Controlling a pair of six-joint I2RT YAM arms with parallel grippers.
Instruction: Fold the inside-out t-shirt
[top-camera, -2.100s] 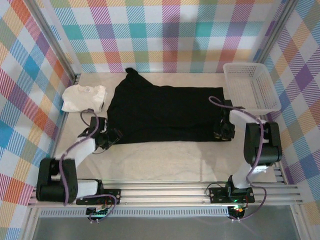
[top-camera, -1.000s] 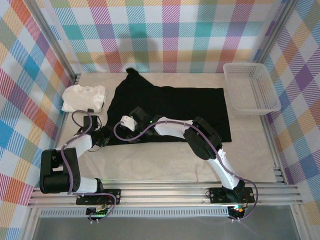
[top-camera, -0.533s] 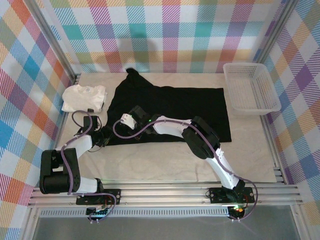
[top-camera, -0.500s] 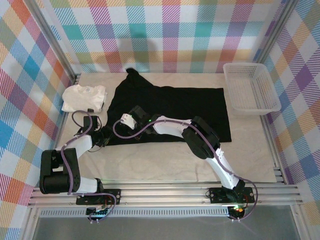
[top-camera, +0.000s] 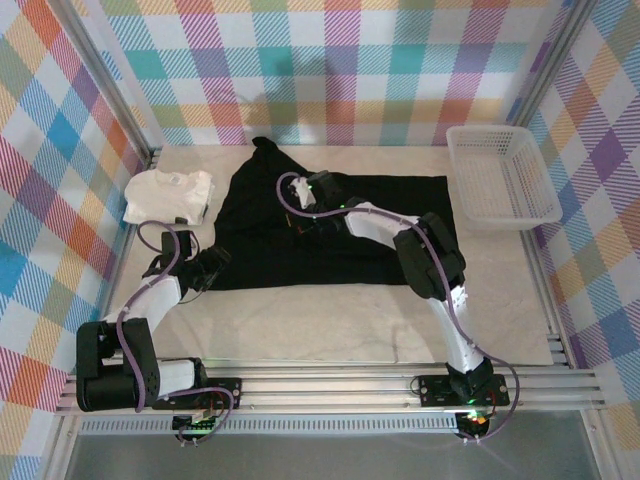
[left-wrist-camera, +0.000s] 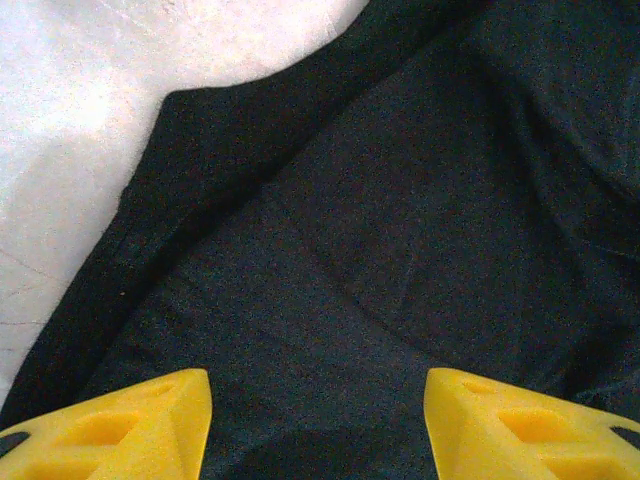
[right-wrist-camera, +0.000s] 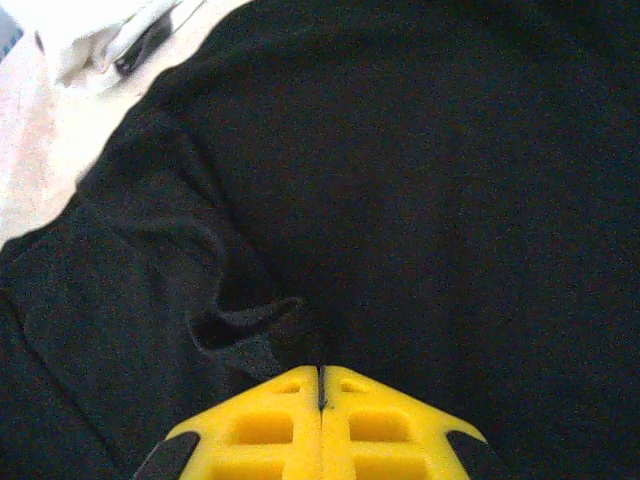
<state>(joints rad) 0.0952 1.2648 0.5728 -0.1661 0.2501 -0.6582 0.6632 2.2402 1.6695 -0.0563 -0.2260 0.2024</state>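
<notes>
The inside-out t-shirt is a large black cloth spread flat across the middle of the table. My left gripper is at its lower left corner. In the left wrist view its yellow fingers stand open over the black cloth with nothing between them. My right gripper reaches over the shirt's upper left part. In the right wrist view it is shut, and a puckered ridge of black cloth runs up into its fingertips.
A smaller white garment lies crumpled at the left, just beyond the shirt's sleeve, and its edge appears in the right wrist view. A white mesh basket stands at the back right. Bare tabletop lies in front of the shirt.
My right arm swung from the shirt's lower left up toward its upper middle, and its jaws went from open to shut. The left gripper stayed at the corner and opened a little wider.
</notes>
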